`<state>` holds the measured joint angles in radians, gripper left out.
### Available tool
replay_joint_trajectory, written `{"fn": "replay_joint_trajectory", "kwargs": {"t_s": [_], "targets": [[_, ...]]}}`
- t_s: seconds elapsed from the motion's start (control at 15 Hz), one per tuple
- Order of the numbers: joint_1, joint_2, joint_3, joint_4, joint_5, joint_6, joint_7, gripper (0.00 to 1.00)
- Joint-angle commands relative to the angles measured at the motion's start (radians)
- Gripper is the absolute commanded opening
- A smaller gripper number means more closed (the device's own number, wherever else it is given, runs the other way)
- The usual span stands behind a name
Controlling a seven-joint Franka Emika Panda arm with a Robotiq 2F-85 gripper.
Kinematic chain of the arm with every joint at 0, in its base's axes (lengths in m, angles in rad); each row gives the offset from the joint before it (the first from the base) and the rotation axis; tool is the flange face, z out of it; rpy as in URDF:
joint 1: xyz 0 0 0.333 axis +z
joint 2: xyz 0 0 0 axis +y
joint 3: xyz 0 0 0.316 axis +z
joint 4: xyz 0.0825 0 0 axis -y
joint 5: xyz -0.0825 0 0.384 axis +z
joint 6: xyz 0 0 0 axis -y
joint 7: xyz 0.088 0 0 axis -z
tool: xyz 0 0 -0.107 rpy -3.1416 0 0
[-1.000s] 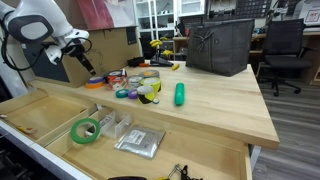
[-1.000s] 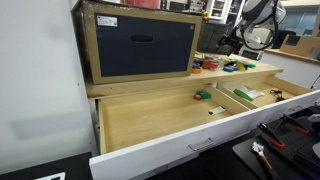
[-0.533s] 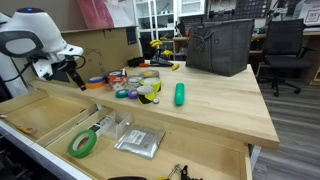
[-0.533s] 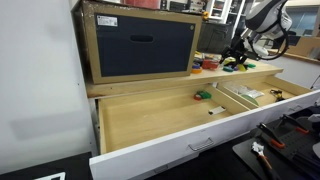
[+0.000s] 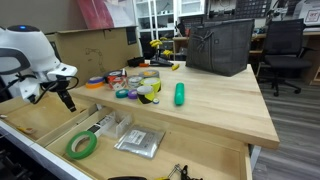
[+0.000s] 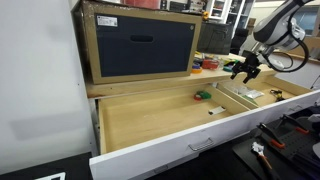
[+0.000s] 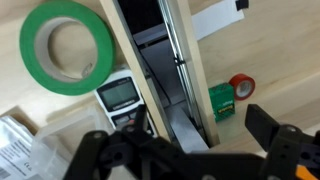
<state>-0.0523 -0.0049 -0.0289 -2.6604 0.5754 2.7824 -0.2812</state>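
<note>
My gripper hangs open over the pulled-out wooden drawer, with nothing between its fingers. In the wrist view its dark fingers frame a wooden divider and a narrow compartment with a grey strip. Beside it lie a green tape roll, a small meter with a display, a small green box and a red tape roll. The green tape roll lies nearer the drawer's front than the gripper. From the drawer's front, the gripper hovers above its far end.
A silver packet lies in the drawer. On the tabletop stand several tape rolls, a green bottle, a black basket and a cardboard box. A dark-fronted box sits above the drawer.
The arm has swung from above the tabletop's tape rolls out and down over the open drawer. The jaws stayed open and empty.
</note>
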Motion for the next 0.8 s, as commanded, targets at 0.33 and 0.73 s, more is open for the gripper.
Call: {"fn": "replay_joint_trajectory", "kwargs": {"t_s": [0.33,0.73], "targets": [[-0.078,-0.032,-0.098,-0.142,-0.037,0.091,-0.204,1.00],[-0.103,0.025,-0.137,-0.102,0.059,0.140,-0.361,1.00]]}}
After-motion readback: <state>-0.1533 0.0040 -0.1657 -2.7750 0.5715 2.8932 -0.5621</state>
